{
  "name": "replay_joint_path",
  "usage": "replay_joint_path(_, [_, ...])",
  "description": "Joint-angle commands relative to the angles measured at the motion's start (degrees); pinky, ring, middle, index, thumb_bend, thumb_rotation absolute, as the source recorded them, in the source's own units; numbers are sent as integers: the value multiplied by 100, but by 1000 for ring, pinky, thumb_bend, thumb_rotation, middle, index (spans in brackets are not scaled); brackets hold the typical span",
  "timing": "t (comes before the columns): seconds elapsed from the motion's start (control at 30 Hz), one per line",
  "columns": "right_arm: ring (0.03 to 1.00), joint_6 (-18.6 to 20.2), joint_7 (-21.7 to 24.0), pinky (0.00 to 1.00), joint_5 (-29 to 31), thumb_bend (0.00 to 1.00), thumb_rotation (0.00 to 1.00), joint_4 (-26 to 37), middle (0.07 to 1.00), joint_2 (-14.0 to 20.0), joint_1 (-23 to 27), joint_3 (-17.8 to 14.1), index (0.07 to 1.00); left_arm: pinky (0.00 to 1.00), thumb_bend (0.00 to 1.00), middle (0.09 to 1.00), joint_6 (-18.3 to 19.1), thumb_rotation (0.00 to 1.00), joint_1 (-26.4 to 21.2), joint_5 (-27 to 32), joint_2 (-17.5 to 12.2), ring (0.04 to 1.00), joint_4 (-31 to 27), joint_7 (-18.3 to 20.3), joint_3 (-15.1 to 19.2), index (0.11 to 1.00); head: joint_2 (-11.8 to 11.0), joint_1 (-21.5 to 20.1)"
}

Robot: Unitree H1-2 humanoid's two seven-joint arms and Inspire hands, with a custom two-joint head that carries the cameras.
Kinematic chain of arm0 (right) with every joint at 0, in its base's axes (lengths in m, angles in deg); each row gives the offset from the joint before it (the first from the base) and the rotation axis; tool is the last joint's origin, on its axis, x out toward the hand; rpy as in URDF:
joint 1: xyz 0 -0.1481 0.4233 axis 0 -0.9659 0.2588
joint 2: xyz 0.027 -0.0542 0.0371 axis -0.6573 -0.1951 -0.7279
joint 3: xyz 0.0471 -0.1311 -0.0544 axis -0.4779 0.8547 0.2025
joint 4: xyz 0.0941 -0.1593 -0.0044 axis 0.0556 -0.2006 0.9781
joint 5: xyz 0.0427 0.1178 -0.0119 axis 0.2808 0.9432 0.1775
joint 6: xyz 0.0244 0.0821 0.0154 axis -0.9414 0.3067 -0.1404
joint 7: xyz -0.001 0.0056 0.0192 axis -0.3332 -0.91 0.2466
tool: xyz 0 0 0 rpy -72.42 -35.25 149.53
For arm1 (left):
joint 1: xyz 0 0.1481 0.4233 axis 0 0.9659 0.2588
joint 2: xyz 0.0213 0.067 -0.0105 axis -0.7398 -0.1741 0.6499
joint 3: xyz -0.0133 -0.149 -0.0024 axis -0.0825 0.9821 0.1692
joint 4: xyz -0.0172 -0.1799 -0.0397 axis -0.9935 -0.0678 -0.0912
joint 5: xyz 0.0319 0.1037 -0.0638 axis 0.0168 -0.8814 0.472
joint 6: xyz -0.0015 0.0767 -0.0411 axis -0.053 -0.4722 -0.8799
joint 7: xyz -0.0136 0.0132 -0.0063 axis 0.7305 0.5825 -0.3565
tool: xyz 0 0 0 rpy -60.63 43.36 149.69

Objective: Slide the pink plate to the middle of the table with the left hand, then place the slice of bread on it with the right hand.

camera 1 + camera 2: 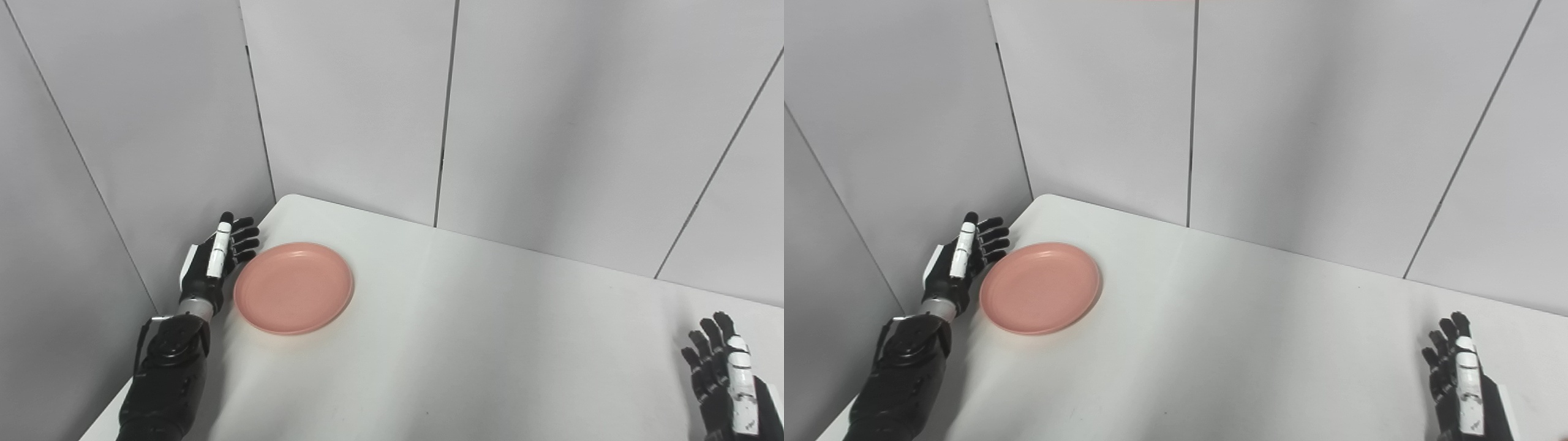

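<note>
The pink plate (pixel 294 286) lies empty on the white table (pixel 465 343) near its far left corner. My left hand (pixel 217 257) is open, fingers apart, right beside the plate's left rim; I cannot tell if it touches it. It also shows in the right eye view (pixel 961 257), left of the plate (pixel 1040 286). My right hand (pixel 729 376) is open and empty at the table's right front, far from the plate. No slice of bread is in view.
Grey panel walls (pixel 367 110) stand close behind the table and along its left side. The table's left edge runs just beside my left forearm (pixel 168 373).
</note>
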Motion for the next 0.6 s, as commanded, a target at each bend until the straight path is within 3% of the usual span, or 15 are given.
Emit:
replay_joint_path(0.0, [999, -30, -18, 1000, 26, 588, 896, 205, 1000, 42, 141, -40, 1000, 770, 658, 769, 127, 1000, -152, 160, -43, 763, -46, 351, -116, 740, 1, -1])
replay_joint_path(0.03, [1000, -36, -16, 1000, 29, 591, 893, 197, 1000, 45, 144, -41, 1000, 843, 690, 778, 155, 1000, -166, 202, -51, 784, -22, 408, -133, 748, 1, -1])
replay_joint_path(0.07, [1000, -38, -16, 1000, 30, 590, 892, 195, 1000, 50, 145, -43, 1000, 852, 699, 778, 170, 1000, -189, 256, -41, 786, 12, 486, -148, 749, 12, 4])
replay_joint_path(0.57, [1000, 4, -25, 1000, 61, 581, 897, 257, 1000, 45, 144, -57, 1000, 778, 724, 789, 121, 1000, -414, 738, 201, 765, 221, 1087, -328, 737, 63, -57])
